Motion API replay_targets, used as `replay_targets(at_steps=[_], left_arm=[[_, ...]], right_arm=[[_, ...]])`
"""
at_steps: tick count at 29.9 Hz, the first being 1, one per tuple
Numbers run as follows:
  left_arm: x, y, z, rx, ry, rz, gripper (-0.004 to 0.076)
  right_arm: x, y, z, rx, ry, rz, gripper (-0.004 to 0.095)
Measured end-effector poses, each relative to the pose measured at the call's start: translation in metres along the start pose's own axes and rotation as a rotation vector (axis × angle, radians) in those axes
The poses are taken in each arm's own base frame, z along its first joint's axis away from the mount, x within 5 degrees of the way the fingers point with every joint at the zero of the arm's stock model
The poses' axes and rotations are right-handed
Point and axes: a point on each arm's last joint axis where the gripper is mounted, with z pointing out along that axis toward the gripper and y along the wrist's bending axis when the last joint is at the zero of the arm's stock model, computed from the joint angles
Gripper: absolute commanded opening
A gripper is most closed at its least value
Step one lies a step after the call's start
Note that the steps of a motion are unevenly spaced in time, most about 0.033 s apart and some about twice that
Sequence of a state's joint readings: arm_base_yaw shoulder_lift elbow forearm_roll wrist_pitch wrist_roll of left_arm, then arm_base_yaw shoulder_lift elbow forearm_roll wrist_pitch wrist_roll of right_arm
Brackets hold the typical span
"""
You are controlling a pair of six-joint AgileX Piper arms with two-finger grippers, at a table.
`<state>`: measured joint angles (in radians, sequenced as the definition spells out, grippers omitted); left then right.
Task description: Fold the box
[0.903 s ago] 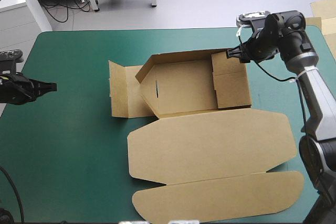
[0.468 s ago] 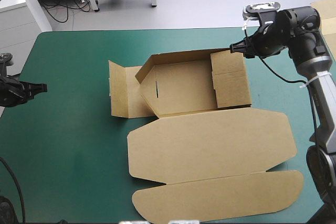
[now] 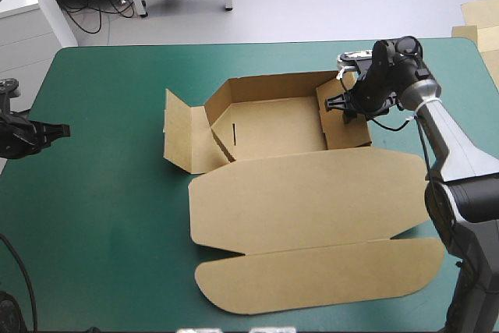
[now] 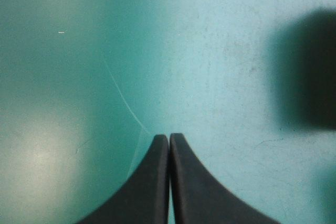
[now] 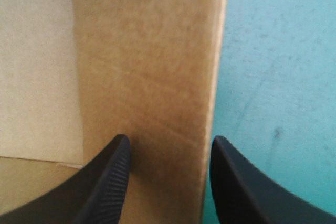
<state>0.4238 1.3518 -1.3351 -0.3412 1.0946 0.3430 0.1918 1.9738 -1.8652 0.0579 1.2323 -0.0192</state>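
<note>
Two grippers, two very different positions. My right gripper sits at the end wall of the box, and its fingers stand well apart with nothing pinched. My left gripper is closed to a single point and empty. It sits over bare bench, with the box well ahead of it.

The box lies mid-bench as a half-raised tray. Its back wall is up, and the lid lies flat on the side nearer me.

I judge the board to be light and stiff, with some spring at the creases. A raised wall will probably want to fall back once released. The whole sheet may also skate on the teal-green cover if I push without holding it. I would take the end wall near its free top edge, close on it gently, and avoid crushing the board.

Only the high view gives me the layout, including the side flap leaning outward beyond the tray, far to the left of the right gripper. It does not show the gap between the fingers. The right wrist view does: the right gripper has brown board between its fingers and cover just beyond the wall's edge. The left wrist view shows the left gripper with only cover ahead and no box.
</note>
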Motion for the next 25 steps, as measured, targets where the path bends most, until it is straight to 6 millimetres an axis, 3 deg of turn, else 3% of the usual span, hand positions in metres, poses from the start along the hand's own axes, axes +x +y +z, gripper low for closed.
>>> replay_targets(at_steps=[3, 7, 9, 11, 14, 25], left_arm=[[0.001, 0.000, 0.000, 0.002, 0.006, 0.000, -0.0010], [0.001, 0.000, 0.000, 0.004, 0.011, 0.000, -0.0010], [0.002, -0.001, 0.000, 0.007, 0.019, 0.000, -0.0010], [0.002, -0.001, 0.000, 0.009, 0.024, 0.000, -0.0010], [0.002, -0.001, 0.000, 0.009, 0.026, 0.000, -0.0010], [0.001, -0.001, 0.000, 0.006, 0.009, -0.001, -0.0009]], right_arm=[[-0.001, -0.001, 0.022, -0.003, 0.044, -0.005, 0.0444], [-0.001, -0.002, 0.037, -0.006, 0.076, -0.005, 0.0440], [-0.002, -0.002, 0.041, -0.006, 0.082, -0.005, 0.0392], [-0.002, -0.002, 0.045, -0.010, 0.085, -0.003, 0.0264], [-0.003, -0.003, 0.046, -0.005, 0.076, 0.002, -0.0025], [-0.011, -0.002, 0.032, -0.041, 0.040, 0.046, -0.0020]])
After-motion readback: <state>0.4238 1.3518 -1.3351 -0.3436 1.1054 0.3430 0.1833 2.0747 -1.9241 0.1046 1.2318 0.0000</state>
